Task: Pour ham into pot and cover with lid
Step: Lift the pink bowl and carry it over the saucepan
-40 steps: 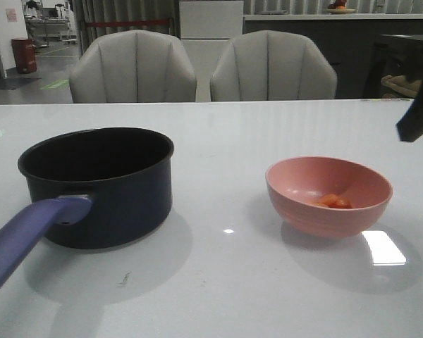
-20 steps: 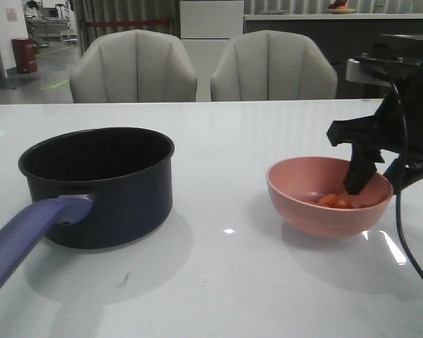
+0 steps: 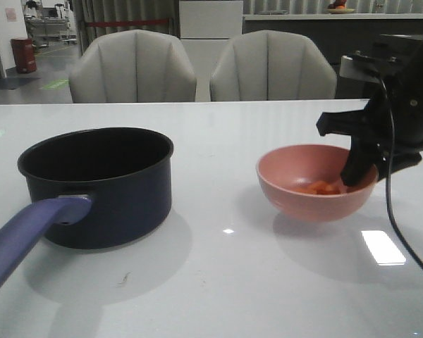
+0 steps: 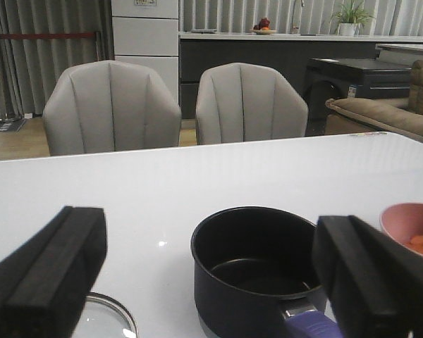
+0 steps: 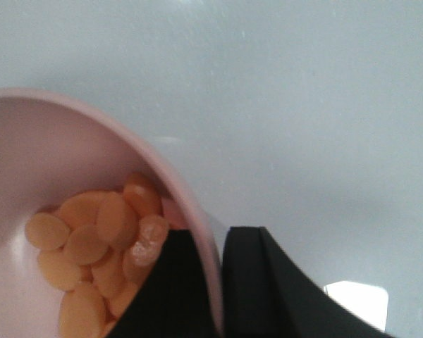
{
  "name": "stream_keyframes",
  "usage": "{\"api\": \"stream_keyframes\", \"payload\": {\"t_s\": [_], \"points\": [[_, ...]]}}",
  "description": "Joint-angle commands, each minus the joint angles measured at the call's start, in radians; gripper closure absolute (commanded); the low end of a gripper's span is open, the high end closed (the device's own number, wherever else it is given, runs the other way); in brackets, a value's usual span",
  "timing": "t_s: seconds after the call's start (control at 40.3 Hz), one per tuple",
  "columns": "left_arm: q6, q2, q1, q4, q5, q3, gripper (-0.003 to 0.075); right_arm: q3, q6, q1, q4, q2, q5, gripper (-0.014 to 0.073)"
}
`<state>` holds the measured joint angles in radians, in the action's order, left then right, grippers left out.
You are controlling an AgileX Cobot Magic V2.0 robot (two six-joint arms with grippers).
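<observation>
The dark navy pot (image 3: 99, 186) stands at the table's left, its purple-blue handle (image 3: 21, 236) pointing toward the front edge. Its black inside is empty (image 4: 254, 267). At the right, my right gripper (image 3: 359, 172) is shut on the near-right rim of the pink bowl (image 3: 314, 201), one finger inside and one outside (image 5: 218, 282). The bowl hangs just above the table. Orange-pink ham (image 5: 99, 246) lies in its bottom (image 3: 319, 187). My left gripper (image 4: 208, 246) is open and empty, short of the pot. An edge of the glass lid (image 4: 106, 320) lies on the table beside the pot; its knob is out of view.
Two grey chairs (image 3: 134, 67) (image 3: 271, 67) stand behind the table's far edge. A black cable (image 3: 395, 218) hangs from the right arm down toward the table's front right. White table surface (image 3: 225, 282) lies between pot and bowl.
The right arm came in from the right, shut on the bowl's rim, then raised the bowl slightly and carried it a little left. The pot has not moved.
</observation>
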<state>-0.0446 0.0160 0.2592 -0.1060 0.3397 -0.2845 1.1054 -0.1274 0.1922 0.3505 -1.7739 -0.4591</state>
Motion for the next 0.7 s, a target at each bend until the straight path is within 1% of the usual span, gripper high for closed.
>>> {"api": "stream_keyframes", "payload": {"t_s": [0.0,0.099,0.224,0.273,0.397,0.472,0.497,0.671], "points": [[0.006,0.015,0.009,-0.005,-0.078,-0.027,0.0083,0.097,-0.078,0.043,0.018,0.102,0.043,0.0457],[0.006,0.015,0.009,-0.005,-0.078,-0.027,0.0083,0.156,-0.125,0.109,0.018,0.131,0.050,0.0457],[0.006,0.015,0.009,-0.005,-0.078,-0.027,0.0083,0.223,-0.130,0.189,0.018,0.138,0.081,0.0457],[0.006,0.015,0.009,-0.005,-0.078,-0.027,0.0083,0.237,-0.130,0.229,0.018,0.138,0.118,0.0457],[0.006,0.015,0.009,-0.005,-0.078,-0.027,0.0083,0.239,-0.142,0.309,-0.006,0.138,0.260,0.0457],[0.006,0.015,0.009,-0.005,-0.078,-0.027,0.0083,0.238,-0.166,0.359,-0.051,0.134,0.358,0.0457],[0.006,0.015,0.009,-0.005,-0.078,-0.027,0.0083,0.238,-0.167,0.373,-0.060,0.132,0.376,0.0457],[0.006,0.015,0.009,-0.005,-0.078,-0.027,0.0083,0.238,-0.167,0.460,-0.160,0.088,0.621,0.0457]]}}
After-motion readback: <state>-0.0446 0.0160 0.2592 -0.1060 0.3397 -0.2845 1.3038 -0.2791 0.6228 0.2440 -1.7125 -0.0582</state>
